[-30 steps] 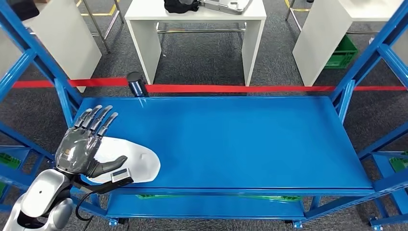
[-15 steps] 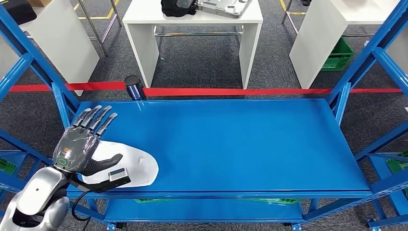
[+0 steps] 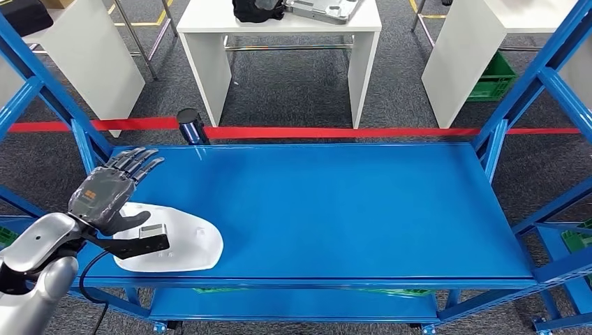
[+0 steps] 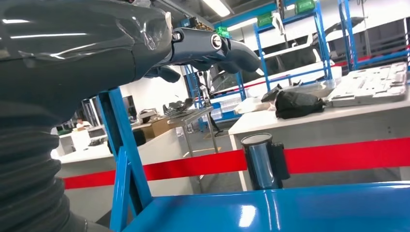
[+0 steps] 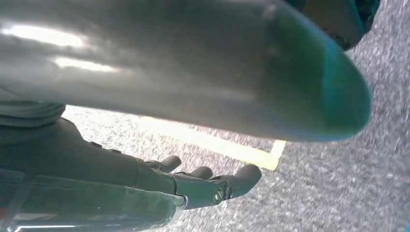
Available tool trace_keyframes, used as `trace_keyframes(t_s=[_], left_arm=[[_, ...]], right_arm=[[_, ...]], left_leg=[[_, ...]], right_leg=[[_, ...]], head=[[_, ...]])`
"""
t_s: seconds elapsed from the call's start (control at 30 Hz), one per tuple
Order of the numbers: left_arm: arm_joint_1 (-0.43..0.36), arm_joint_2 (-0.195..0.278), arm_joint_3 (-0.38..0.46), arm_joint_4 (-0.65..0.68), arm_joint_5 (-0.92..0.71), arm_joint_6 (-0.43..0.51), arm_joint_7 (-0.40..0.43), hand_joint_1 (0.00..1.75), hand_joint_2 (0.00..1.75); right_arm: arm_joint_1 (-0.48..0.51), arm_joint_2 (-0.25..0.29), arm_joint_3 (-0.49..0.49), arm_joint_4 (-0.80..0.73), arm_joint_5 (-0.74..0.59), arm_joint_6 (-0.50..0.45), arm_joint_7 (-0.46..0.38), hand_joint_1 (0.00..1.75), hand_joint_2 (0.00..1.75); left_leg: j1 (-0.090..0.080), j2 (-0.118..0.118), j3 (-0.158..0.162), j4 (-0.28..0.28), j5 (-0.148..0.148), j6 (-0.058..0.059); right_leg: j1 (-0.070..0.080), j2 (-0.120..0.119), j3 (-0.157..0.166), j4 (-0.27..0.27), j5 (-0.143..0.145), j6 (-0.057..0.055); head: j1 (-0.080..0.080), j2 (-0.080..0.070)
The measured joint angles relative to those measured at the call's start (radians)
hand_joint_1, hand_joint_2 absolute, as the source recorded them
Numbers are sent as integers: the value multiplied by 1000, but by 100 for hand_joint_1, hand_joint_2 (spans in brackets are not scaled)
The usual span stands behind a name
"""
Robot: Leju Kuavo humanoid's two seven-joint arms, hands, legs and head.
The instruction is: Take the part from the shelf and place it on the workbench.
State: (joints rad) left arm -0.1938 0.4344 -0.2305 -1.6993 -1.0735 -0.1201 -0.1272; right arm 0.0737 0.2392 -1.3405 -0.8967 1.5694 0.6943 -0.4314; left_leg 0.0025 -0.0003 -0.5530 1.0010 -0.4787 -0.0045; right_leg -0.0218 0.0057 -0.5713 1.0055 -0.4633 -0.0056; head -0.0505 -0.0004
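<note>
Head view puts the white part [image 3: 171, 241] flat on the blue shelf [image 3: 335, 202], at the near left corner, its long axis running left to right along the near edge. The left hand [image 3: 105, 195] hovers at the part's left end with fingers spread and nothing in them; the thumb reaches over the part's left portion, though whether it touches the surface I cannot tell from this angle. So the part lies to the right of and just below that hand, and the left arm is plainly the nearer one. The right hand [image 5: 145, 188] hangs low over grey floor, fingers loosely extended and holding nothing. My judgement: the left hand is drawing away to the left, leaving the part lying there.
</note>
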Motion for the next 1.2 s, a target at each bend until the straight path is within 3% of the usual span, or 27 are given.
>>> trace_keyframes(t_s=[0.07, 0.13, 0.17, 0.2, 0.23, 0.3, 0.33, 0.4, 0.5, 0.57, 0.63, 0.7, 0.73, 0.8, 0.87, 0.9, 1.03, 1.07, 1.13, 1.2], left_arm=[[-6, 11, -4, 5, 2, 0, 0, 0, 175], [-10, 16, -8, 12, 4, -1, -1, 0, 175], [-10, 16, -9, 15, 4, -1, -1, 0, 175], [-10, 16, -10, 18, 4, -2, 0, 0, 175], [-11, 18, -11, 21, 7, -5, 1, 0, 175], [-18, 31, -13, 25, 24, -21, 7, 0, 175], [-26, 43, -16, 29, 40, -34, 10, 0, 175], [-47, 72, -22, 43, 84, -67, 5, 0, 175], [-104, 129, -36, 90, 175, -122, -28, 0, 175], [-156, 167, -47, 130, 243, -151, -44, 0, 175], [-206, 198, -64, 173, 314, -189, -58, 0, 175], [-257, 232, -92, 217, 390, -248, -78, 0, 175], [-285, 249, -107, 235, 428, -284, -89, 0, 175], [-352, 288, -144, 260, 511, -374, -109, 0, 175], [-434, 335, -189, 280, 603, -481, -122, 0, 175], [-477, 361, -212, 289, 643, -526, -124, 0, 175], [-671, 453, -333, 325, 760, -594, -103, 0, 175], [-710, 469, -363, 332, 782, -589, -93, 0, 175], [-759, 489, -413, 341, 815, -570, -79, 0, 175], [-782, 497, -461, 349, 838, -545, -70, 0, 175]], right_arm=[[0, -1, 0, 0, 0, 0, 0, 0, 0], [0, -1, 0, 1, 0, 0, 0, 0, 0], [0, -1, 0, 2, 0, 0, 0, 0, 0], [0, -1, 0, 2, 0, 0, 0, 0, 0], [0, -1, 1, 2, 0, 1, 0, 0, 0], [0, -1, 4, 2, 0, 3, 0, 0, 0], [1, -1, 6, 2, 0, 5, -1, 0, 0], [4, -3, 12, 1, 0, 12, -5, 0, 0], [15, -7, 23, -17, 0, 34, -14, 0, 0], [21, -10, 35, -33, 0, 45, -20, 0, 0], [26, -20, 50, -36, 0, 36, -24, 0, 0], [29, -41, 68, -14, 0, 10, -27, 0, 0], [29, -53, 75, 2, 0, -6, -29, 0, 0], [30, -76, 87, 33, 0, -28, -32, 0, 0], [31, -91, 97, 50, 0, -33, -35, 0, 0], [33, -95, 102, 53, 0, -28, -37, 0, 0], [52, -101, 125, 47, 0, 7, -38, 0, 0], [54, -102, 129, 43, 0, 11, -38, 0, 0], [54, -103, 135, 38, 0, 13, -40, 0, 0], [55, -105, 141, 38, 0, 8, -41, 0, 0]], left_leg=[[5, 0, -38, 79, -46, -11], [9, 0, -107, 218, -106, -19], [10, 0, -135, 270, -119, -22], [11, 0, -147, 286, -113, -22], [12, 0, -137, 257, -86, -22], [12, 0, -74, 116, -11, -17], [10, 0, -44, 51, 12, -13], [4, 0, -20, -4, 19, -6], [4, -1, -15, -15, 24, 10], [8, 0, -8, -25, 32, 21], [6, 0, -9, -25, 33, 24], [2, 0, -9, -24, 32, 25], [1, 0, -9, -23, 32, 25], [0, -1, -9, -19, 28, 21], [-5, -1, -12, -9, 21, 13], [-7, 0, -13, -6, 18, 10], [1, 2, -28, 23, -4, -4], [3, 2, -45, 60, -26, -10], [5, 2, -105, 186, -86, -21], [6, 2, -158, 288, -112, -23]], right_leg=[[-5, 0, 2, -2, 1, -9], [-3, 1, 1, -2, 0, -14], [-2, 1, 1, -2, -1, -15], [-2, 1, 2, -2, -1, -15], [-2, 1, 3, -2, -2, -15], [-2, 3, 6, -2, -3, -14], [1, 5, 5, -2, -3, -12], [4, 6, 2, -2, -3, -4], [5, 4, -5, 4, -7, 10], [5, 2, -37, 68, -39, 7], [5, 2, -106, 204, -93, -1], [5, 2, -153, 291, -112, 2], [5, 1, -150, 277, -99, 8], [6, 1, -94, 148, -42, 19], [8, 1, -41, 34, 1, 13], [9, 2, -31, 12, 9, 7], [8, 7, -31, 10, 13, -12], [7, 7, -30, 10, 13, -15], [7, 8, -28, 10, 12, -18], [8, 8, -27, 10, 10, -21]], head=[[-2, 0], [-4, 0], [-4, 0], [-4, 0], [-4, 0], [-4, 0], [-3, 0], [-3, 0], [-2, 0], [-1, 0], [0, 0], [0, 0], [0, 0], [1, 0], [4, 0], [5, 0], [4, 0], [4, 0], [3, 0], [3, 0]])
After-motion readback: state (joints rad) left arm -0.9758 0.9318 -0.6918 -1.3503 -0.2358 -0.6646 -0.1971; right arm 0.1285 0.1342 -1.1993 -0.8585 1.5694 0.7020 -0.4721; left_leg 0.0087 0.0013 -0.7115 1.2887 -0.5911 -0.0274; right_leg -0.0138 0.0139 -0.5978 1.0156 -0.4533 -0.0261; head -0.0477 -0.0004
